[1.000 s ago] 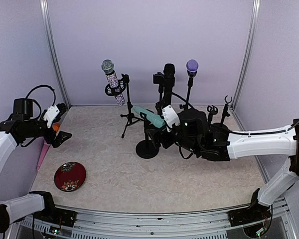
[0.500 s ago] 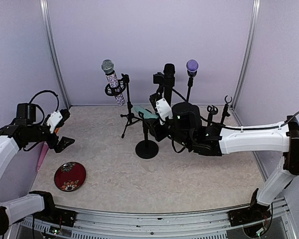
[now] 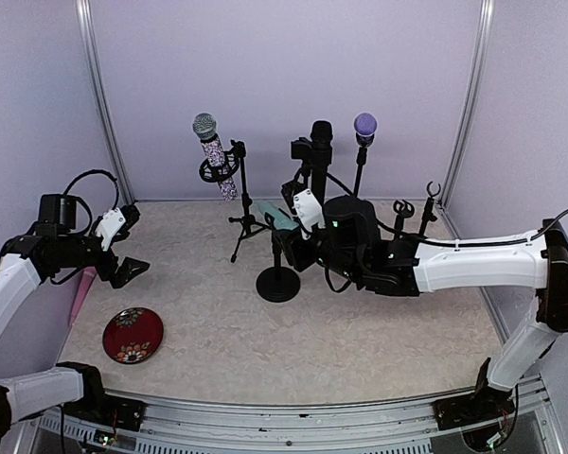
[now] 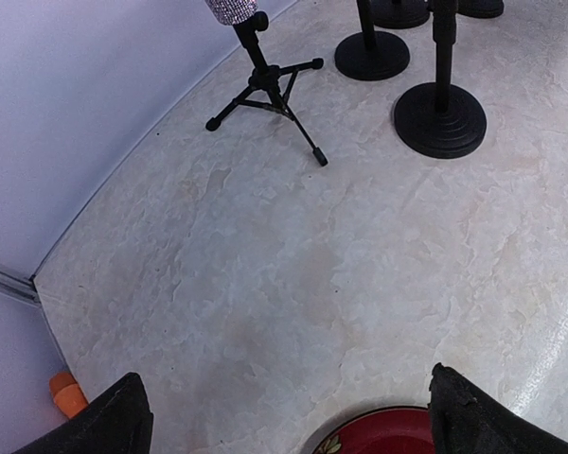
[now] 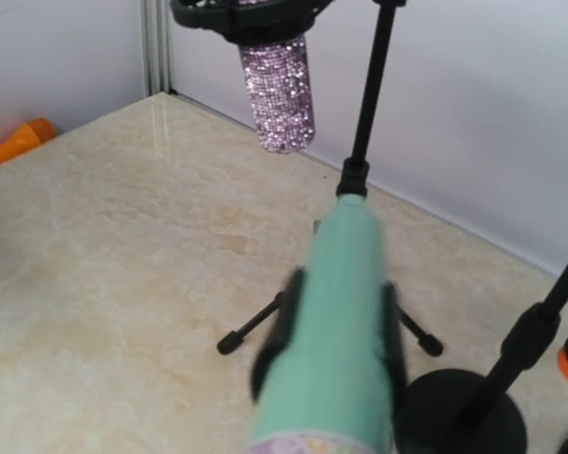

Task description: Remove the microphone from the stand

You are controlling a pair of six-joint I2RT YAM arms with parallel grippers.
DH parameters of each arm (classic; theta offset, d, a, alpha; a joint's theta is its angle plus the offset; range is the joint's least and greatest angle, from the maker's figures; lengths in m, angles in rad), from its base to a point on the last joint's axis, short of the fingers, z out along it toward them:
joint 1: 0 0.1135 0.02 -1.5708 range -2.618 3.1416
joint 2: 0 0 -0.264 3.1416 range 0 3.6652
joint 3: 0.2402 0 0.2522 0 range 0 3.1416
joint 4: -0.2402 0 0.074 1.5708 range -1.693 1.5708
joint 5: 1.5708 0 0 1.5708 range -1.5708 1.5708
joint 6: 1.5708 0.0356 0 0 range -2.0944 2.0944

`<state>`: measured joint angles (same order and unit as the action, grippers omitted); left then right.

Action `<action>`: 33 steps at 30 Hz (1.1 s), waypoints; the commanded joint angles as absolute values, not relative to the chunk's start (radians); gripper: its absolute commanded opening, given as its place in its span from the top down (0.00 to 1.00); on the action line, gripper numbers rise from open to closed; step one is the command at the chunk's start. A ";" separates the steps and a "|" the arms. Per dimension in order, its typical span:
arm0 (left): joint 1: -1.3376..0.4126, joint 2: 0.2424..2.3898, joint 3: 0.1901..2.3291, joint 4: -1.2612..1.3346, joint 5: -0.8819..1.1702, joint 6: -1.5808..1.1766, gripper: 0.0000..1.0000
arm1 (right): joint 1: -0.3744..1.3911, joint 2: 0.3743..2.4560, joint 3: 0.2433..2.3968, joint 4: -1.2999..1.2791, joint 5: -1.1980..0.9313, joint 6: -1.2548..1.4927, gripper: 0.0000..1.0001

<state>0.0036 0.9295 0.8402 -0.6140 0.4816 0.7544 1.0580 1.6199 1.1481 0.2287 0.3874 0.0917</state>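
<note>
Seemingly pinched by the right gripper (image 5: 332, 326), the mint-green cylindrical microphone (image 5: 346, 284) lies roughly level above the black round-base stand (image 3: 278, 282), pointing toward the glittery purple microphone (image 5: 277, 90) on its tripod (image 5: 360, 180); the left gripper (image 4: 289, 426) gapes empty.

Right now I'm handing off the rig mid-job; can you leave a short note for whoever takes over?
Left tool: open, empty, raised above and behind the red plate.
Right tool: closed around the teal microphone, which sits tilted above the round-base stand.
Done: microphone grasped. These views do not show whether it is free of the stand.
Left: lift it clear of the stand. Mind the glitter microphone just behind.
</note>
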 commanded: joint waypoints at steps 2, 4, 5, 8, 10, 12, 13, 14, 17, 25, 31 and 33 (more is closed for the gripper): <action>-0.010 0.920 0.830 -0.592 0.472 0.738 0.01 | 1.063 1.622 1.148 0.232 0.391 0.114 0.66; -0.015 0.922 0.833 -0.590 0.471 0.733 0.01 | 1.062 1.621 1.151 0.240 0.383 0.112 0.74; -0.016 0.921 0.833 -0.590 0.471 0.731 0.01 | 1.063 1.624 1.157 0.241 0.378 0.112 0.77; -0.026 0.923 0.831 -0.586 0.467 0.721 0.01 | 1.069 1.635 1.175 0.242 0.360 0.118 0.86; -0.035 0.925 0.831 -0.581 0.467 0.711 0.01 | 1.074 1.644 1.188 0.254 0.344 0.126 0.89; -0.043 0.929 0.832 -0.574 0.468 0.695 0.01 | 1.082 1.655 1.206 0.276 0.321 0.141 0.92; -0.047 0.931 0.833 -0.570 0.469 0.689 0.01 | 1.088 1.663 1.213 0.289 0.305 0.151 0.94; -0.051 0.935 0.835 -0.568 0.469 0.683 0.01 | 1.095 1.672 1.229 0.302 0.293 0.159 0.95; -0.055 0.949 0.854 -0.562 0.479 0.664 0.01 | 1.126 1.720 1.291 0.340 0.277 0.169 1.00; -0.074 0.993 0.913 -0.560 0.549 0.556 0.03 | 1.211 1.912 1.521 0.414 0.286 0.128 1.00; -0.145 1.010 0.883 -0.521 0.573 0.489 0.06 | 1.245 2.063 1.706 0.385 0.304 0.105 1.00; -0.177 1.017 0.858 -0.493 0.555 0.467 0.07 | 1.248 2.097 1.749 0.371 0.303 0.104 1.00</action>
<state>-0.1249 1.0035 0.8814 -0.5541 0.5365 0.5346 1.2331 2.0418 1.6440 0.3054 0.3016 0.1089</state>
